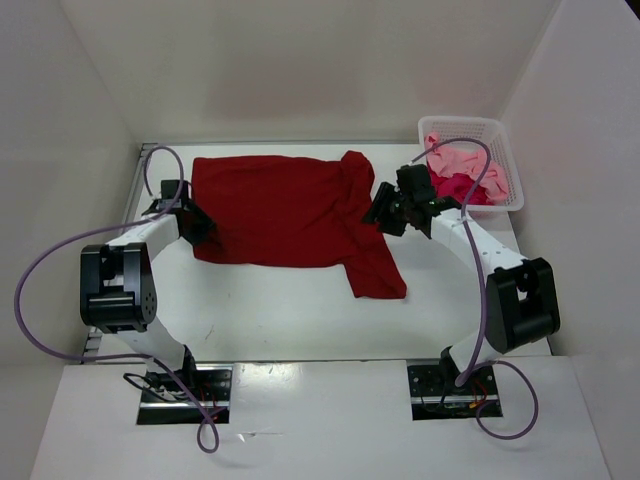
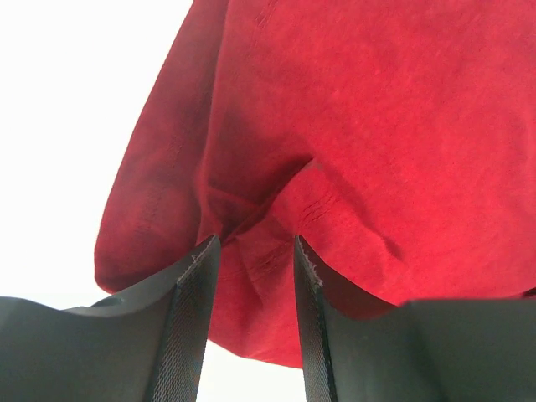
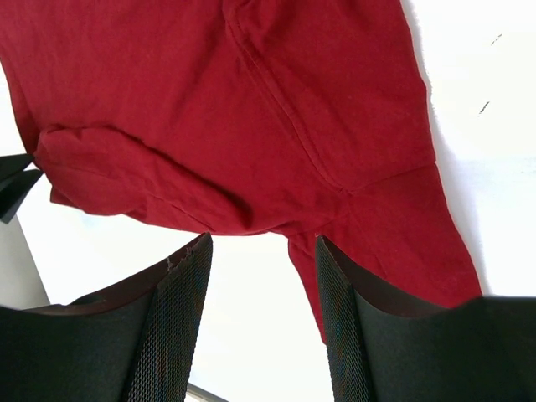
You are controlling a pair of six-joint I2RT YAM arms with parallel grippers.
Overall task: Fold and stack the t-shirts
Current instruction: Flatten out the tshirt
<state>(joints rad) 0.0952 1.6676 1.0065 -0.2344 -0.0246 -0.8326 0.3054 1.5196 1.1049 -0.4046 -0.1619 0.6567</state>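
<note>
A dark red t-shirt (image 1: 290, 212) lies spread on the white table, one sleeve trailing toward the front right (image 1: 378, 275). My left gripper (image 1: 197, 228) is at the shirt's left edge. In the left wrist view its jaws (image 2: 256, 243) stand apart with a bunched fold of the red cloth (image 2: 352, 126) between them. My right gripper (image 1: 378, 212) hovers at the shirt's right side by the sleeve. It is open (image 3: 264, 243), with bare table in the gap and the cloth (image 3: 251, 109) just beyond its tips. A light pink t-shirt (image 1: 462, 157) and a crimson t-shirt (image 1: 462, 188) lie crumpled in the basket.
The white mesh basket (image 1: 513, 180) stands at the back right of the table, close behind my right arm. White walls enclose the table on the left, back and right. Purple cables loop from both arms.
</note>
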